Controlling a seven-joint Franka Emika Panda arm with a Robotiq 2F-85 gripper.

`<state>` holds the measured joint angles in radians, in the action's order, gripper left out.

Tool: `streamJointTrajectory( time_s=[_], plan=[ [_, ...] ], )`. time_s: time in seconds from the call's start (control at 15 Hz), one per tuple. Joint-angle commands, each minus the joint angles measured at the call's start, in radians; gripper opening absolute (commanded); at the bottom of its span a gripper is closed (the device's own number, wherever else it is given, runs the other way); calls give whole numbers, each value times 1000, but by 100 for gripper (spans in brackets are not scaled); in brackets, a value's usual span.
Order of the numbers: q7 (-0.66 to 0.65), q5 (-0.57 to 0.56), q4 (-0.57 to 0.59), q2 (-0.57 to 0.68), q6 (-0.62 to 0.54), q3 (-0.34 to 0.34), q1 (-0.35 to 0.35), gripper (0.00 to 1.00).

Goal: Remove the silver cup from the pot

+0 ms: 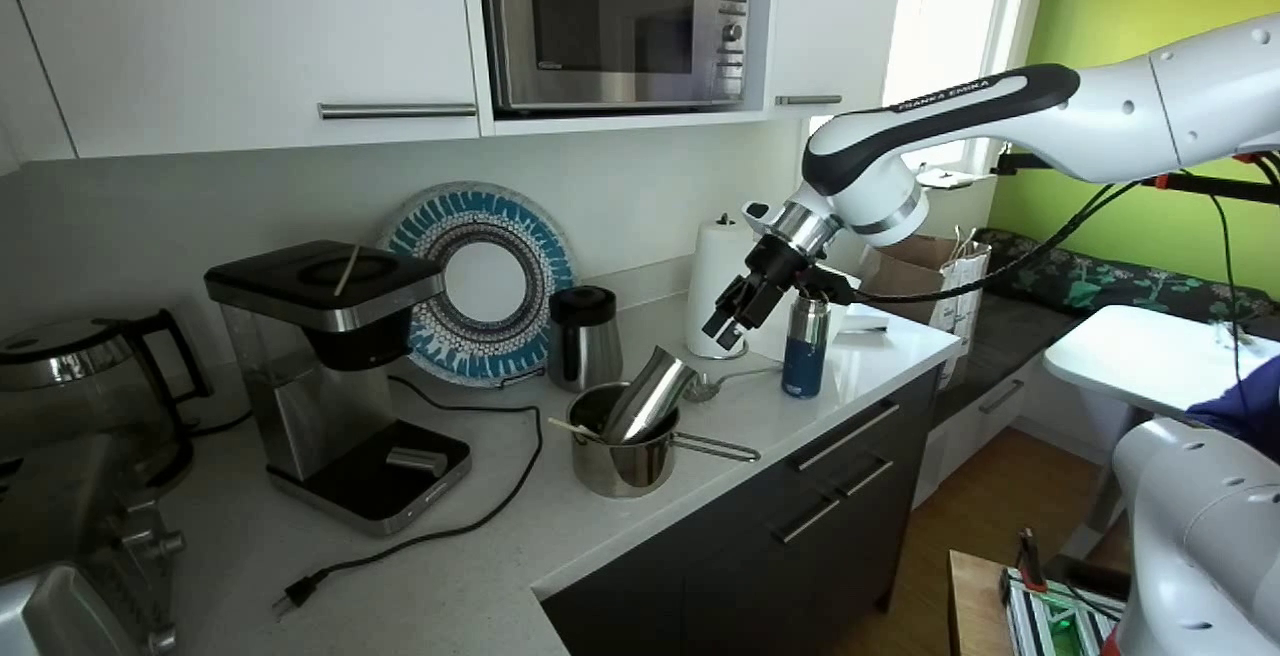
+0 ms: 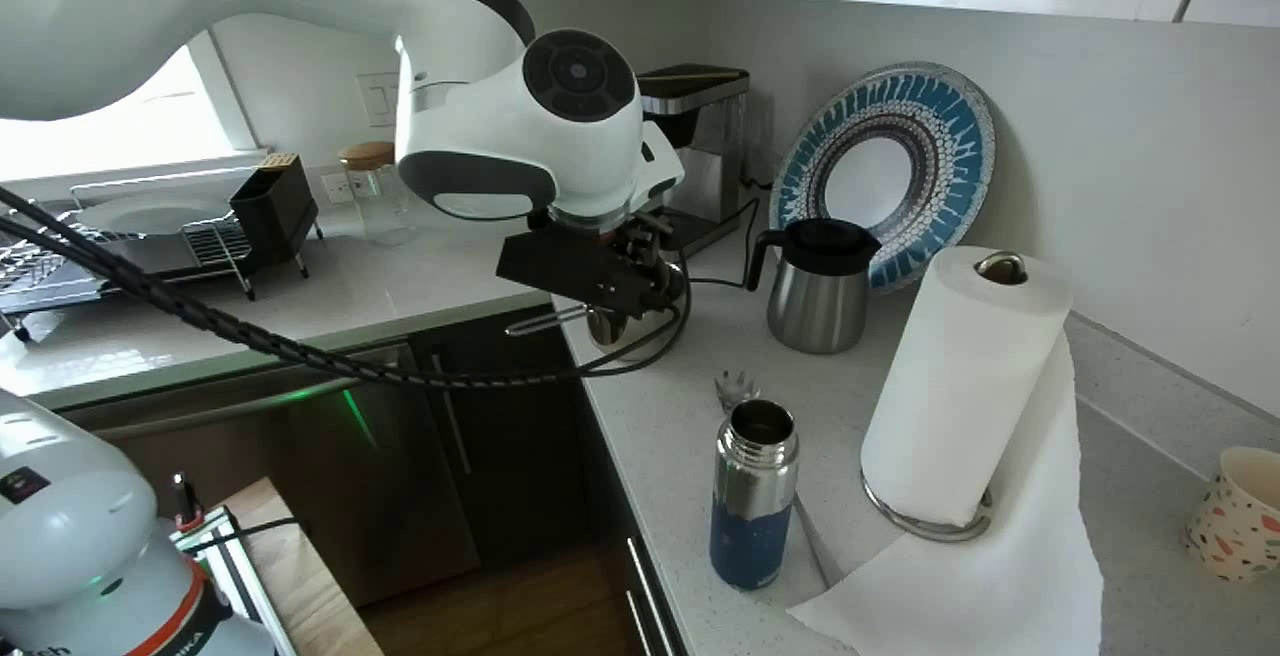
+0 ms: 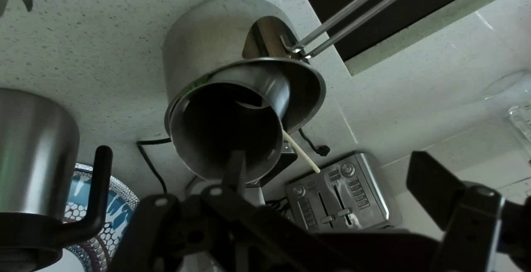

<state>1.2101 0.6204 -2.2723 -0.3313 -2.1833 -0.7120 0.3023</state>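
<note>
Silver cup point(image 1: 650, 398) leans in the pot point(image 1: 622, 474), mouth toward the wide-spread claw point(image 1: 722, 332) above.

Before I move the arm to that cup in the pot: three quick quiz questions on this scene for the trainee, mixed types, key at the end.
1. Does the silver cup stand upright or lean in the pot?
2. The jaws are: A) shut on the silver cup; B) shut on the pot; C) open.
3. True or false: the blue-and-steel bottle has a lid on.

Key
1. It leans, its mouth end sticking out of the pot.
2. C
3. False: its mouth is uncovered.
</note>
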Motion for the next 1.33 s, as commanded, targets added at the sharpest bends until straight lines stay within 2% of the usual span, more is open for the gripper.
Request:
streamJointTrajectory(
  time_s=[0.0,0.13,0.2,0.33,0.47,0.6,0.8,0.93,1.27],
  plan=[
    [92,88,42,109,59,73,-103,100],
    [128,122,62,162,68,118,-155,97],
    [144,131,75,188,68,142,-185,86],
    [167,143,105,235,87,195,-245,84],
    [181,135,141,281,108,258,-302,73],
    [190,118,175,323,126,317,-342,77],
    [193,85,226,379,153,393,-385,70],
    [194,57,257,417,141,434,-403,47],
    [159,-54,302,435,116,504,-428,9]
  ],
)
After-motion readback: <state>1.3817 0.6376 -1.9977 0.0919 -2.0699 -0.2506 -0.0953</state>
